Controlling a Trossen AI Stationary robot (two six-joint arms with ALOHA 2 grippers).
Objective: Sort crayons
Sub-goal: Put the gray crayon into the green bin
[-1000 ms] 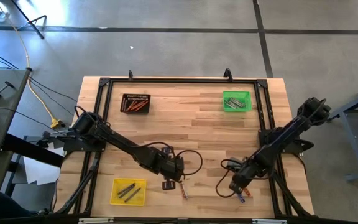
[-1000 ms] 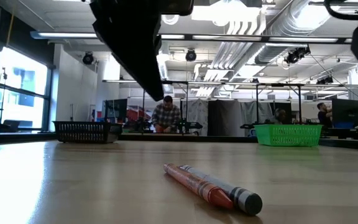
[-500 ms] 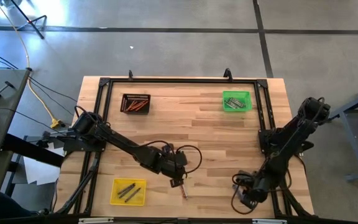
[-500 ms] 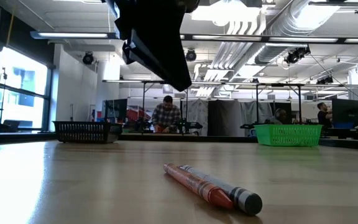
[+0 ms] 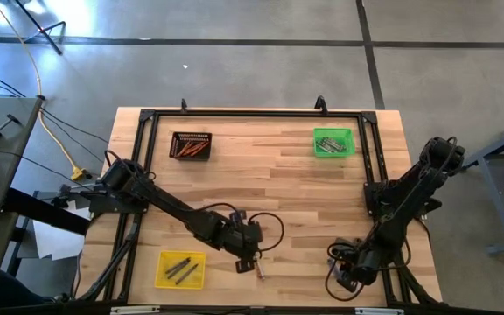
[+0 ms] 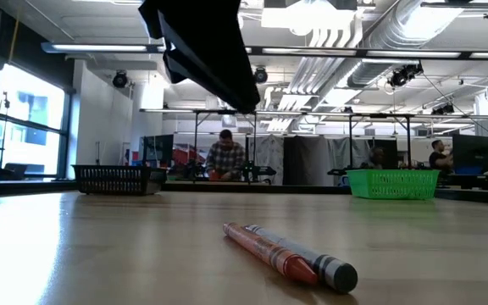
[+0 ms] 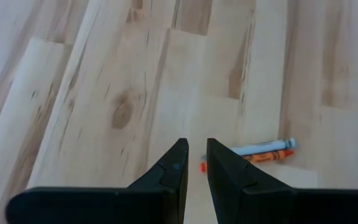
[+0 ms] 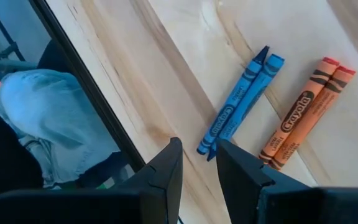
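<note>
An orange-red crayon and a grey crayon (image 6: 291, 255) lie side by side on the wooden table near its front edge, also seen as crayons (image 5: 258, 269) and crayons (image 7: 263, 151). My left gripper (image 5: 246, 261) hangs above them, tilted down; its fingers (image 7: 192, 158) stand a narrow gap apart with nothing between. My right gripper (image 5: 346, 278) hovers at the near right corner, open (image 8: 199, 155), over two blue crayons (image 8: 241, 102) and two orange crayons (image 8: 306, 112) lying flat by the table's edge.
A black tray (image 5: 191, 145) holding orange crayons stands at the far left, a green tray (image 5: 333, 142) at the far right, a yellow tray (image 5: 182, 269) with grey crayons at the near left. A black frame rail (image 8: 104, 112) runs along the table's edge. People stand in the room behind.
My right gripper has swung toward the table's near edge and right corner, and is still moving. My left gripper has rolled and tipped a little above the orange-red and grey pair. The crayons have not moved.
</note>
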